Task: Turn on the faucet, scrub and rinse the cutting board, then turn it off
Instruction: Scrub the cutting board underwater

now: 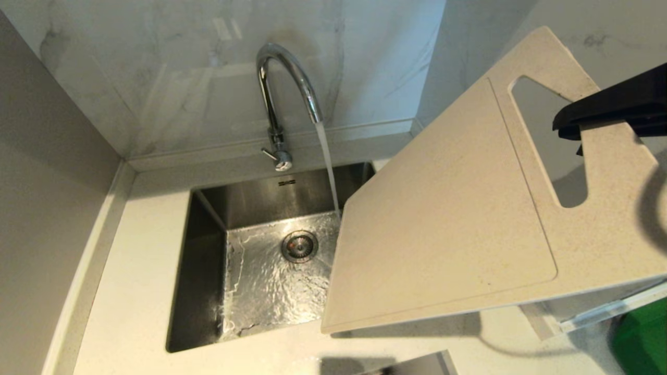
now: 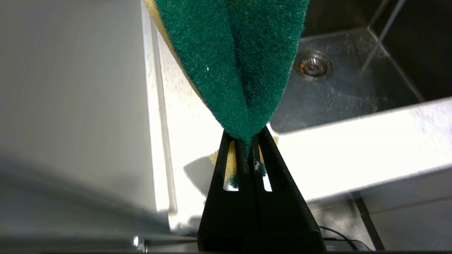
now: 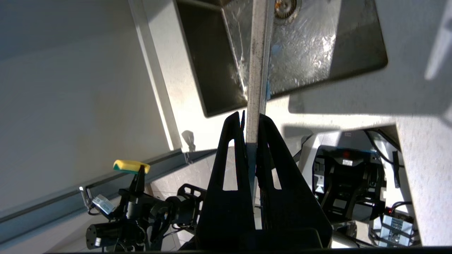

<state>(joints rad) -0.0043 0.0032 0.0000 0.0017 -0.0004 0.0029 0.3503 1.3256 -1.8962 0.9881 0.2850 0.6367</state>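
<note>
Marble wall behind the bench point(image 1: 130, 312); faucet point(image 1: 284, 83) running into the sink point(image 1: 208, 250). Right fingers point(image 3: 251, 123) grip the cutting board point(image 1: 453, 208); left fingers point(image 2: 247, 141) pinch a sponge point(image 2: 233, 53).

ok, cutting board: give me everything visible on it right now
The cutting board is a large cream-white plastic rectangle with rounded corners, a shallow groove round its face and a long handle slot at one short end. It hangs tilted in the air, its low corner over the sink beside the running stream. The right gripper is shut on its edge by the slot. Faint smudges mark the face; no water visibly hits it.
</note>
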